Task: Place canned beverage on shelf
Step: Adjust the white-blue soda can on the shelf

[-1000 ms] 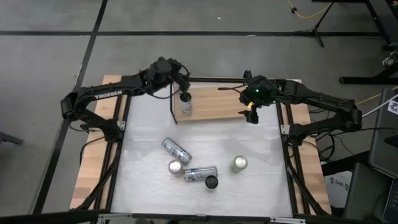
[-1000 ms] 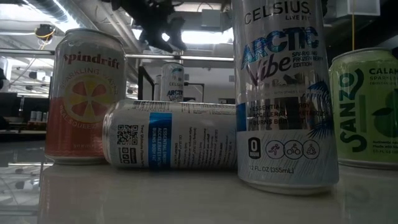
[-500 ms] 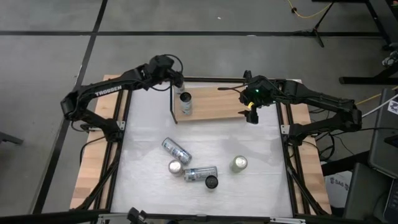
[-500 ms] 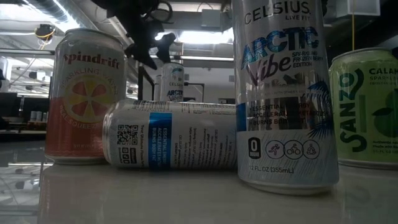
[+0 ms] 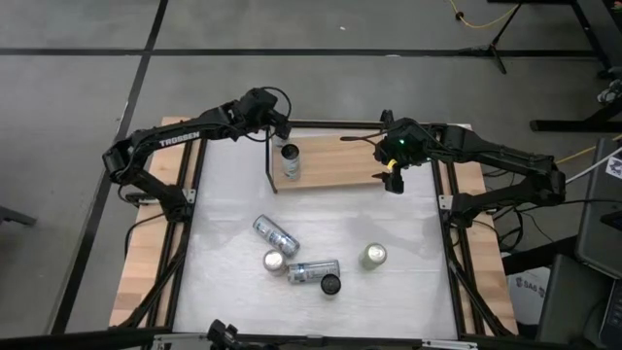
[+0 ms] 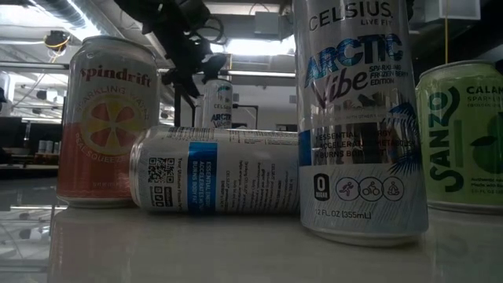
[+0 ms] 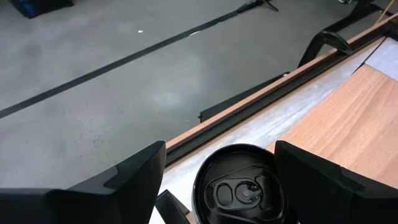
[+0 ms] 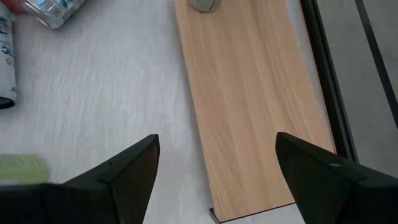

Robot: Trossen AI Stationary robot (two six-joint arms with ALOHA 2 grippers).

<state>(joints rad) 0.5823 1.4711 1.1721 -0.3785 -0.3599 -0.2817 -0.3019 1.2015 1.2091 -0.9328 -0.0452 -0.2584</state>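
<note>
While upright on the shelf (image 5: 335, 160), the can (image 7: 241, 186) sits between spread left fingers (image 7: 134, 177).

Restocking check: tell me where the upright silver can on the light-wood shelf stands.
In the high view, the upright silver can stands at the left end of the light-wood shelf, right beside its black wire upright.

Even, soft overhead light fills the top view, shadows faint. The table-level view is dim and backlit by bright ceiling lights (image 6: 236, 45); the near cans (image 6: 357, 118) show glare, while the far room blurs.
</note>
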